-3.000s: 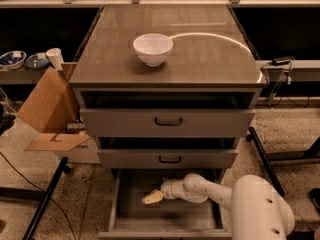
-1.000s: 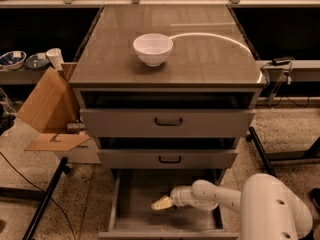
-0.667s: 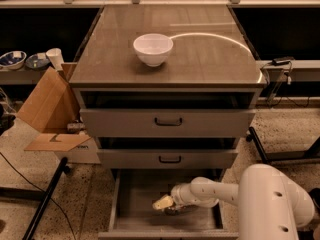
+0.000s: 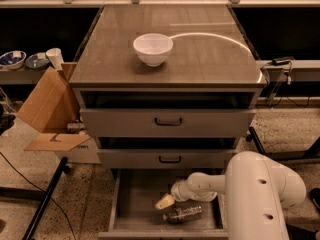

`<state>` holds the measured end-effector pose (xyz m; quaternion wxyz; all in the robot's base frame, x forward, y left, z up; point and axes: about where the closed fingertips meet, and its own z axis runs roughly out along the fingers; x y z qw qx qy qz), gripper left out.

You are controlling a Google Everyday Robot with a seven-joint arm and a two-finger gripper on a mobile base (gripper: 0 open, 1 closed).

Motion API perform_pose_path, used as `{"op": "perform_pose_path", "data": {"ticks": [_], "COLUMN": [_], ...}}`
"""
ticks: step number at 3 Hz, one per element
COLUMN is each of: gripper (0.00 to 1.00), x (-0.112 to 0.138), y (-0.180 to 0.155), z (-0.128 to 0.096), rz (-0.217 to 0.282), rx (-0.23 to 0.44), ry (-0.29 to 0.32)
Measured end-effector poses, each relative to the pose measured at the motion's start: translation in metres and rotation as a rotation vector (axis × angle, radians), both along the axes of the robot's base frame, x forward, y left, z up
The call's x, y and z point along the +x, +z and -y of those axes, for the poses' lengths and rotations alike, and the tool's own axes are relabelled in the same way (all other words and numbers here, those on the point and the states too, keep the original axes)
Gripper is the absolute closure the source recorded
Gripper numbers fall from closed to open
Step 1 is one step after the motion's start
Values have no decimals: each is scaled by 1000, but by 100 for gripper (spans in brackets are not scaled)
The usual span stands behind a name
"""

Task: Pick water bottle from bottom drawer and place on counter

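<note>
My gripper is in the bottom drawer, just beside the lying water bottle; open or shut, can't tell.

Dim, hand in shadowed bottom drawer

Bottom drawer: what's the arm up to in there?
The robot's arm reaches into the open bottom drawer. Its end effector sits low inside, just up and left of the water bottle. The bottle lies on its side near the drawer's front and is not yet lifted. The counter holds only a white bowl, so the placing step is not done.
</note>
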<state>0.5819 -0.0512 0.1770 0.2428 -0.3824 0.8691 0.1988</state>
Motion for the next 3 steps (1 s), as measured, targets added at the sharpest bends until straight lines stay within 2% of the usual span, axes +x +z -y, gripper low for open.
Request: {"op": "perform_pose_path", "data": {"ticks": [2, 3], "gripper": [0, 0], "x": [5, 2], "y": [-4, -9], "z": [1, 10], "rz": [70, 86], "rx": [-77, -99], "ry": [157, 221]}}
